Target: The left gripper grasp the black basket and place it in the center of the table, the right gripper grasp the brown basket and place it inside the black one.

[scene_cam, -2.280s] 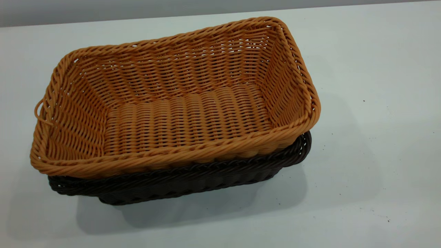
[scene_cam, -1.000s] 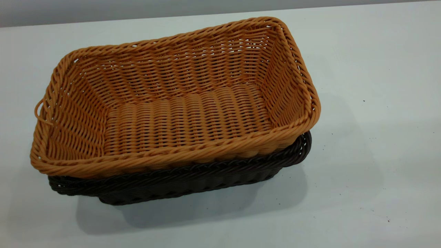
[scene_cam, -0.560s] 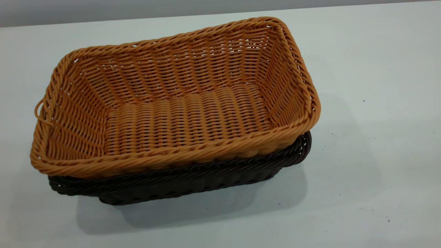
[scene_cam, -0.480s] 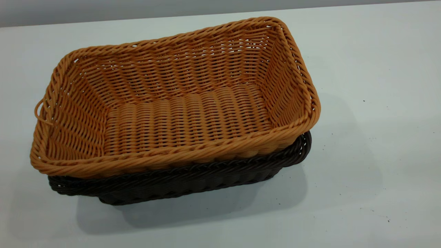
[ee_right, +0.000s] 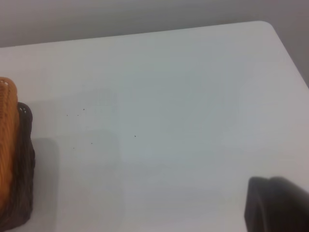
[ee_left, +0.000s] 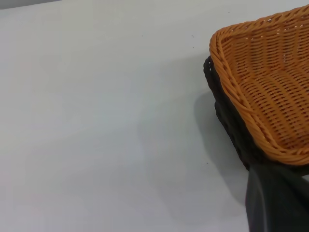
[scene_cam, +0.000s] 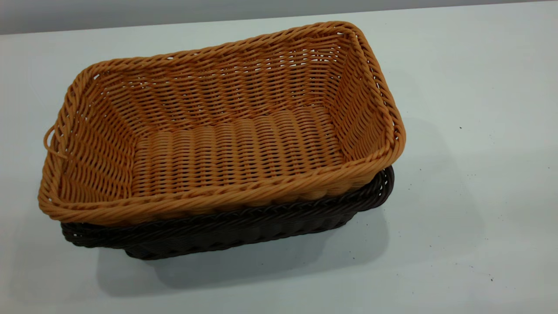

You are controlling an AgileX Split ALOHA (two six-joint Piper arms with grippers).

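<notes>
The brown basket (scene_cam: pixel 226 131) sits nested inside the black basket (scene_cam: pixel 244 226) on the table (scene_cam: pixel 457 196), slightly skewed. Only the dark rim and lower wall show beneath it. A small loop (scene_cam: pixel 49 141) sticks out at its left short end. No gripper shows in the exterior view. In the left wrist view a dark part of my left gripper (ee_left: pixel 277 203) lies close to a corner of the brown basket (ee_left: pixel 270 87) and the black basket (ee_left: pixel 227 116). In the right wrist view a dark part of my right gripper (ee_right: pixel 277 205) is far from the black basket (ee_right: pixel 24 169), over bare table.
The table's far edge and a rounded corner (ee_right: pixel 265 24) meet a grey wall behind. A few tiny dark specks (scene_cam: pixel 420 170) dot the tabletop to the right of the baskets. Bare tabletop lies on both sides of the stacked baskets.
</notes>
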